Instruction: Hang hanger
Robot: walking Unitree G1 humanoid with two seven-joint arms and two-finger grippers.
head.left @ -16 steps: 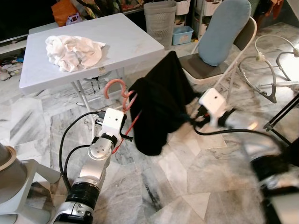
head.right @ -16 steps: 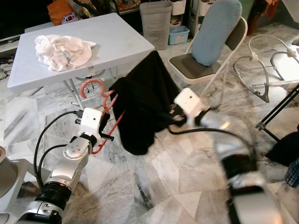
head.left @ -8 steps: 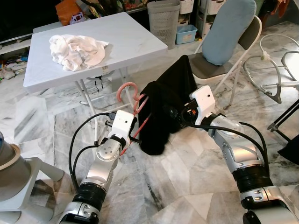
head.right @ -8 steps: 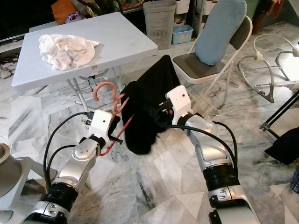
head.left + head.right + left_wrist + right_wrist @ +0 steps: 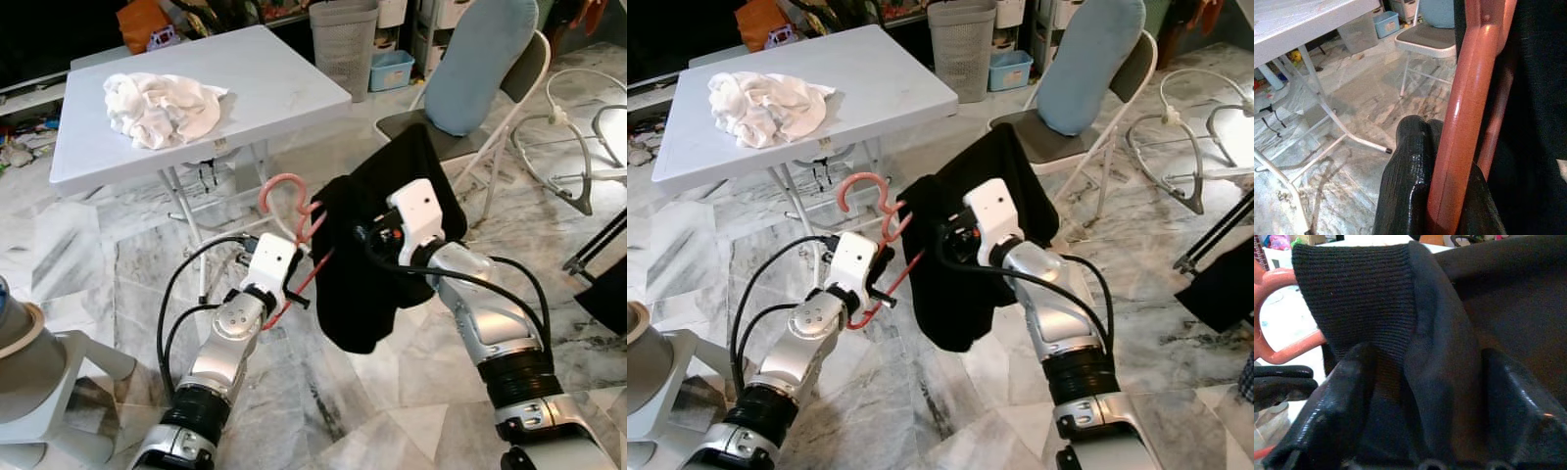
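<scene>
Left eye view: we see the left pincer (image 5: 294,286) closed on the lower end of the red hanger (image 5: 294,230). The hanger's long axis rises from the pincer toward 1 o'clock, its hook curling over at the top, just off the front of the white tabletop (image 5: 284,93). The black garment (image 5: 377,245) lies at 3 o'clock from the hook and hangs in the air between both arms. The right pincer (image 5: 361,235) is at the garment's middle, so the right arm is the nearer one to the cloth and the left the nearer one to the hook.

Right eye view: the same layout. The hanger (image 5: 884,220) slants up from the left pincer (image 5: 884,286); the garment (image 5: 965,284) drapes beside the right pincer (image 5: 950,240) toward 6 o'clock, clear of the marble floor (image 5: 950,392). A folding chair (image 5: 1073,108) stands at 1 o'clock behind it.

Left wrist view: black fingers (image 5: 1405,186) clamp the red bar (image 5: 1464,117) on both sides; dark cloth lies against the bar's far side.

Right wrist view: both fingers (image 5: 1347,401) stand open around a fold of ribbed black cloth (image 5: 1366,298), with the red hook (image 5: 1273,318) just beside it. We judge the neck opening must meet the hanger before any hanging.
</scene>
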